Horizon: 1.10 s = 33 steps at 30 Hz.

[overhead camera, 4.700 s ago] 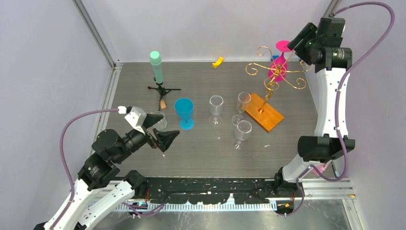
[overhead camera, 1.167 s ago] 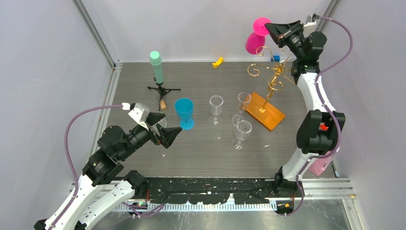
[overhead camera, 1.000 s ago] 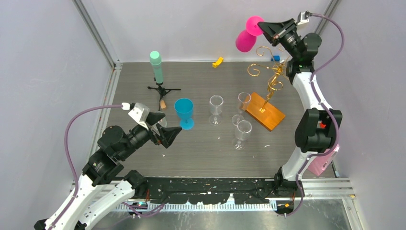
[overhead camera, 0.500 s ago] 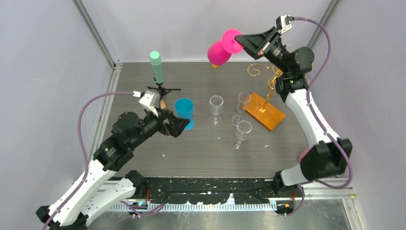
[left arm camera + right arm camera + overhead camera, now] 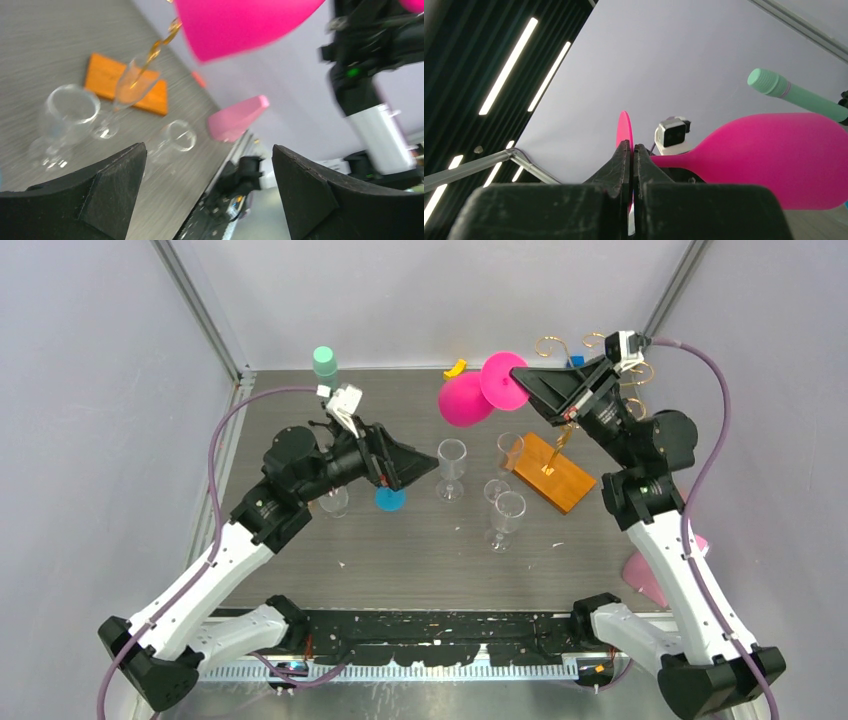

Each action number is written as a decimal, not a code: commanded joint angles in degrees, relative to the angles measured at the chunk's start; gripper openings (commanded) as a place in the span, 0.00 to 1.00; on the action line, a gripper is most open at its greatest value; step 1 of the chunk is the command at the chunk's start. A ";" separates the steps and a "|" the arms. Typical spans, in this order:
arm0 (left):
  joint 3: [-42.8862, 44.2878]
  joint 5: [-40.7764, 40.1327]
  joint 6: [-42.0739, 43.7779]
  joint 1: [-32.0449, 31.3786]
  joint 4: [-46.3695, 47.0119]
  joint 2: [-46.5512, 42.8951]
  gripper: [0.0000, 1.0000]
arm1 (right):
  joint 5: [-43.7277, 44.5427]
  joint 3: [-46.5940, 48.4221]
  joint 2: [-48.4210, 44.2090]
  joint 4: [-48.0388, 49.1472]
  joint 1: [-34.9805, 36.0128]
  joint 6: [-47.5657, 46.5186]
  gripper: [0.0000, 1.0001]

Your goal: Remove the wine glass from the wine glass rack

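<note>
My right gripper is shut on the round foot of a pink wine glass and holds it in the air on its side, bowl to the left. The glass hangs left of the wine glass rack, apart from its gold wire arms. The rack's wooden base lies below. In the right wrist view the fingers pinch the thin pink foot, and the bowl sticks out to the right. My left gripper is open and empty, just below and left of the bowl.
Three clear glasses stand mid-table, and another sits under my left arm. A blue glass's foot shows there too. A mint cylinder and a yellow piece are at the back.
My right arm has carried the pink glass left and up, away from the rack and over the table's middle. My left arm has risen and reached right toward it, still open.
</note>
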 commanded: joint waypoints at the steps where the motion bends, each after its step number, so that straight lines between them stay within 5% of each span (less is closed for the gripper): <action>1: 3.72 9.57 -10.50 2.50 16.29 2.49 1.00 | 1.57 -2.42 -3.73 1.10 0.80 5.56 0.00; 4: 4.39 14.32 -14.88 4.13 23.65 4.82 1.00 | 0.52 -3.85 -4.53 6.67 1.06 10.54 0.00; 9: 7.92 17.14 -15.81 6.57 23.14 6.71 1.00 | -2.02 -1.69 -3.79 17.29 1.19 20.43 0.00; 15: 9.64 20.54 -21.22 6.84 30.19 7.58 1.00 | -1.70 -0.91 -4.99 15.13 1.17 19.93 0.00; 19: 9.22 23.36 -32.11 6.84 38.33 8.86 0.99 | -0.95 -2.06 -4.34 16.86 1.29 20.88 0.00; 26: 5.76 24.37 -57.66 6.84 63.52 13.02 0.82 | 0.08 -3.09 -1.04 24.56 1.42 24.78 0.01; 33: 5.34 24.11 -63.48 6.84 68.22 14.24 0.51 | 1.21 -5.46 2.60 30.89 1.56 28.26 0.00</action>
